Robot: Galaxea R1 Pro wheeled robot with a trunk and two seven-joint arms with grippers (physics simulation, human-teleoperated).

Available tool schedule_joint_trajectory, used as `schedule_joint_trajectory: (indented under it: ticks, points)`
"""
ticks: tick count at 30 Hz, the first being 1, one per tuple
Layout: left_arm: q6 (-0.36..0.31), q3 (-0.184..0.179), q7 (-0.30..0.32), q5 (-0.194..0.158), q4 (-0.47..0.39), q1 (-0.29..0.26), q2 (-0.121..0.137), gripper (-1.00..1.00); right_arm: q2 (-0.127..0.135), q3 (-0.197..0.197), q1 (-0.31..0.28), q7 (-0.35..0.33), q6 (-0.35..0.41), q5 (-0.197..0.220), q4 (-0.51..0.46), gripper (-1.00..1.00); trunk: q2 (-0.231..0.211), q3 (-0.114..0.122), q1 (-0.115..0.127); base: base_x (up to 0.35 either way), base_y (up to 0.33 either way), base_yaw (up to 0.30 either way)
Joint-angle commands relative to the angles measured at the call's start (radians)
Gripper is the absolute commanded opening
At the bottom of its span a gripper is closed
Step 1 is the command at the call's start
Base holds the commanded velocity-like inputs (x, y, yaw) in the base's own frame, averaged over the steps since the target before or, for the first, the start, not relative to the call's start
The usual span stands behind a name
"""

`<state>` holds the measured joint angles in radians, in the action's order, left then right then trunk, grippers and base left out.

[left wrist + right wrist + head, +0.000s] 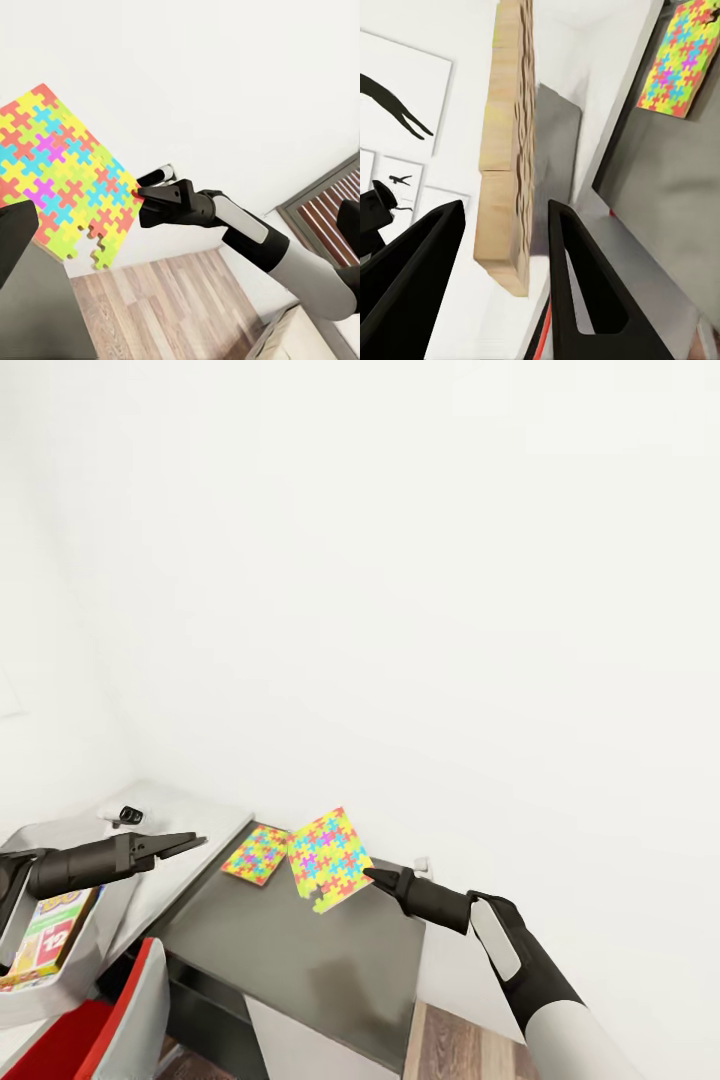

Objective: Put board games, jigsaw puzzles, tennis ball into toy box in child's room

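Note:
My right gripper (372, 876) is shut on the edge of one jigsaw puzzle (328, 858), holding it tilted in the air above the table's dark-grey wing (300, 950). The left wrist view shows that puzzle (60, 172) pinched at its edge by the right gripper (141, 196). Between the right fingers (585, 285) it appears edge-on (506, 150). A second jigsaw puzzle (257, 854) (679, 60) lies flat on the wing near the wall. My left gripper (190, 844) hovers open over the light-grey top, beside the toy box (70, 990). A Skip-Bo board game (45, 940) lies in the box.
A red chair (90, 1040) stands at the desk's front left. Over the light-grey top near the corner wall is my left wrist camera (128, 816). White walls close in behind the desk. Wood floor (450, 1050) shows to the right of the wing.

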<state>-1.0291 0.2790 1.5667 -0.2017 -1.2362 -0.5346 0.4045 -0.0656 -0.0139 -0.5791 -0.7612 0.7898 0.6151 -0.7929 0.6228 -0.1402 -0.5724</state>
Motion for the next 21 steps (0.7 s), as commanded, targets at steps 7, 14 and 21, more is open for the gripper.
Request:
schedule_joint_trajectory:
  ticks: [7,14,21]
  points:
    - [-0.011,0.002,0.004,0.002,0.001,-0.001,0.001,1.00,-0.003,0.000,-0.001,-0.001,0.004,0.002,0.000,-1.00,-0.048,0.027,0.027,0.000,0.000,0.244]
    - [-0.011,0.002,0.004,0.004,0.002,-0.001,0.000,1.00,-0.001,0.001,-0.001,0.000,-0.027,0.002,0.000,-1.00,-0.097,0.056,0.053,0.000,0.000,0.244]
    - [-0.010,0.003,0.004,0.004,0.002,-0.001,0.001,1.00,-0.001,0.002,-0.001,-0.001,-0.031,0.002,0.000,-1.00,-0.146,0.085,0.080,0.000,0.000,0.244]
